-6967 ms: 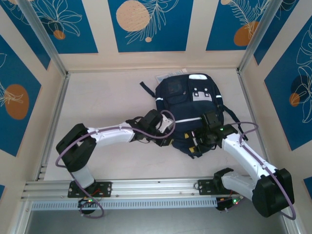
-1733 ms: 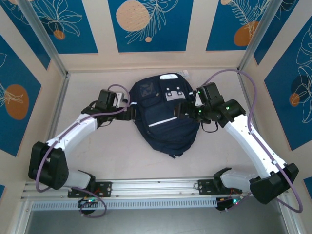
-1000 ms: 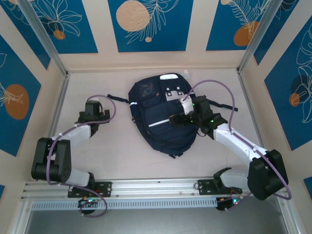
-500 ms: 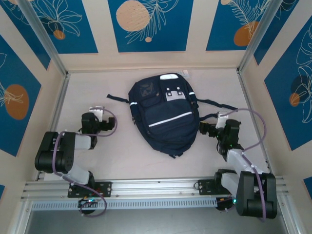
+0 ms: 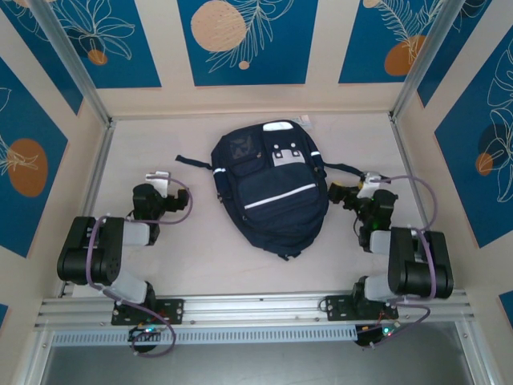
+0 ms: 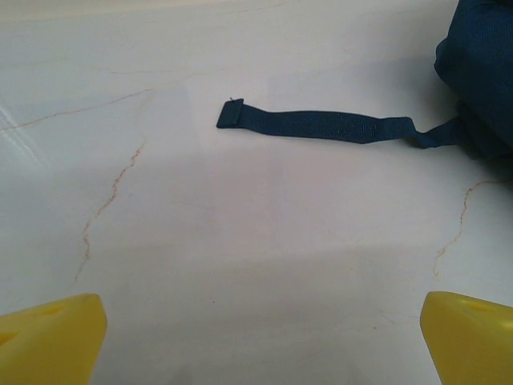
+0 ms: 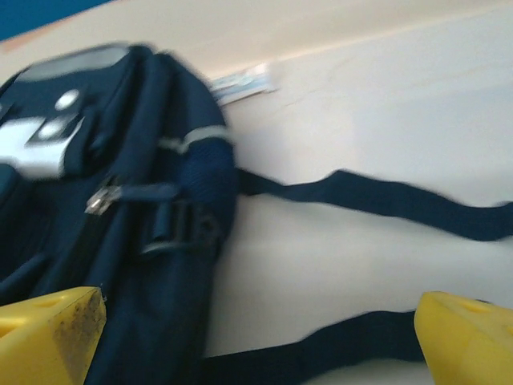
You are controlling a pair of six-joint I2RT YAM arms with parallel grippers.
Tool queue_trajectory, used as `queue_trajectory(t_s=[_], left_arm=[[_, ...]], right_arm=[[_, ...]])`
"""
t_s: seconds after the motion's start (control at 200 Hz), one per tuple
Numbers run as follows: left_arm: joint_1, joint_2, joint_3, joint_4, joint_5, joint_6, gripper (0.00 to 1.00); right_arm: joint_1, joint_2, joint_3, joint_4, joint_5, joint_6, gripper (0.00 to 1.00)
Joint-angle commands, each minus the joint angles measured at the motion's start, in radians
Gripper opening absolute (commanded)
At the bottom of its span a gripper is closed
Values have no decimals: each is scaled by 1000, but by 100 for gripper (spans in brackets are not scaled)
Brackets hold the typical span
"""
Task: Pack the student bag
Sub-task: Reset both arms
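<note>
The student bag [image 5: 268, 192], dark navy with a white stripe and light grey patches, lies flat in the middle of the table, front side up. My left gripper [image 5: 160, 180] rests to its left, open, its yellow fingertips [image 6: 50, 341] wide apart over bare table, and one loose strap [image 6: 321, 126] lies ahead of it. My right gripper [image 5: 343, 192] sits just right of the bag, open, with nothing between its fingertips [image 7: 469, 337]. In the right wrist view the bag [image 7: 96, 200] lies on the left and two straps [image 7: 385, 196] trail across the table.
A small pale flat item [image 5: 303, 120] peeks out beyond the bag's top, also seen as a pale item [image 7: 240, 83] by the back wall. Metal rails [image 5: 88, 200] run along the table's sides and near edge. Both arms are folded back near their bases.
Both arms have drawn back from the bag towards their bases. In the last half second the right arm folded in further, while the left hardly moved. The bag has stayed put.
</note>
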Motion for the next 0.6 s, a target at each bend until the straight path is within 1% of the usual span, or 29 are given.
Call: queue_trajectory(t_s=[0.0, 0.03, 0.06, 0.095, 0.145, 0.21, 0.595], left_arm=[[-5, 2, 17, 37, 12, 15, 100], [-5, 3, 17, 37, 12, 15, 100], [-5, 5, 20, 35, 5, 14, 100], [-4, 5, 22, 32, 2, 12, 100], [-4, 5, 22, 28, 2, 12, 100], [-6, 5, 25, 23, -4, 10, 100], [-9, -4, 18, 26, -8, 12, 100]], right_arm=[[37, 102, 6, 177, -15, -56, 99], [34, 80, 53, 50, -26, -63, 99], [46, 68, 105, -73, -8, -80, 99], [74, 91, 145, -104, 52, -86, 99], [115, 81, 155, -144, 149, -107, 99], [130, 88, 157, -134, 196, -110, 99], [129, 81, 151, -131, 183, -114, 99]])
